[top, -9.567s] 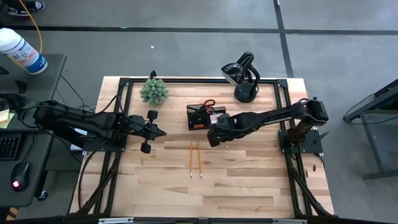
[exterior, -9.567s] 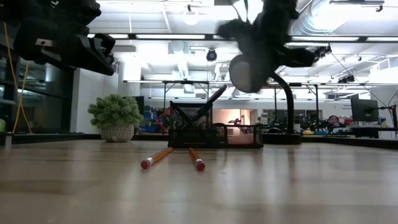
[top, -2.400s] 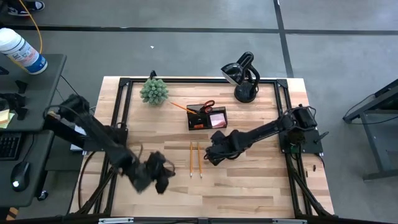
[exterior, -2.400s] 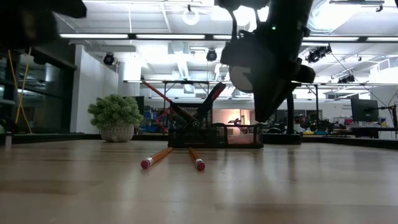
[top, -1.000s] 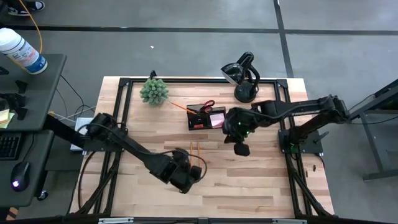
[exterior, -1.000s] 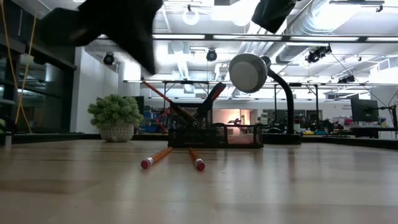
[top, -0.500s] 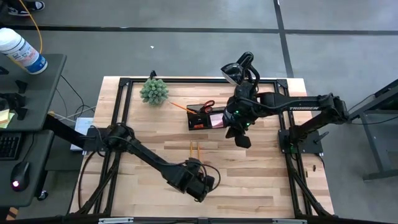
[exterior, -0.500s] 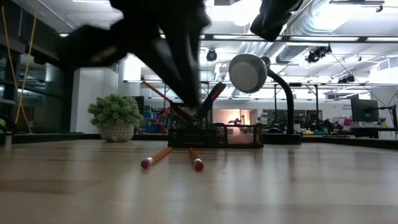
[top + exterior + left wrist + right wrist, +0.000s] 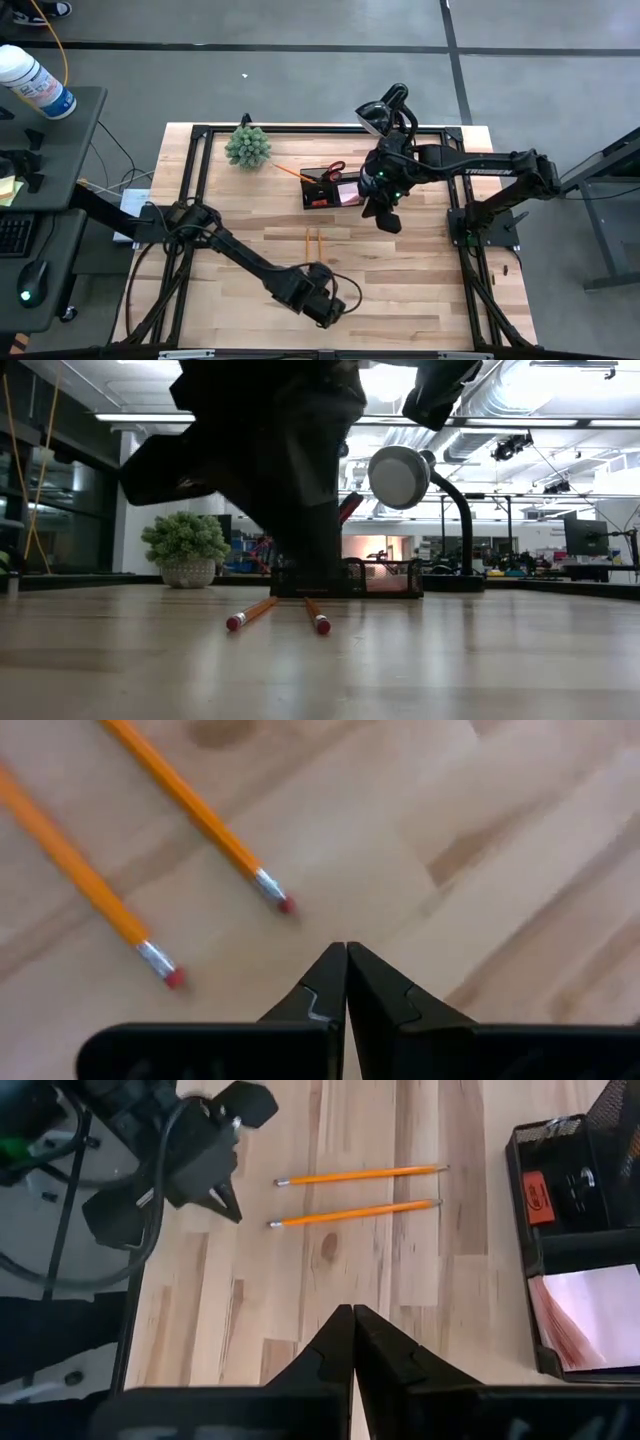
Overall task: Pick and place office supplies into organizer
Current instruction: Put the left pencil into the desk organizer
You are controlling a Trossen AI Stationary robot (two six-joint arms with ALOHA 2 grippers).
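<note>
Wooden bench (image 9: 400, 290) carries two pencils (image 9: 314, 239) at 6 o'clock of the organizer (image 9: 332, 188). Left gripper (image 9: 346, 960), fingers pressed together, hovers by their erasers, likely lining up; right gripper (image 9: 352, 1323), likewise pressed together, waits beside the organizer.

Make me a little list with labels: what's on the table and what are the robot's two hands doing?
pencils: two, lying side by side on the table, not picked up
organizer: black tray holding red scissors and pink notes
left gripper: near the pencils' eraser ends, fingers shut, holding nothing
right gripper: beside the organizer, fingers shut, holding nothing
extras: plant, lamp
</note>
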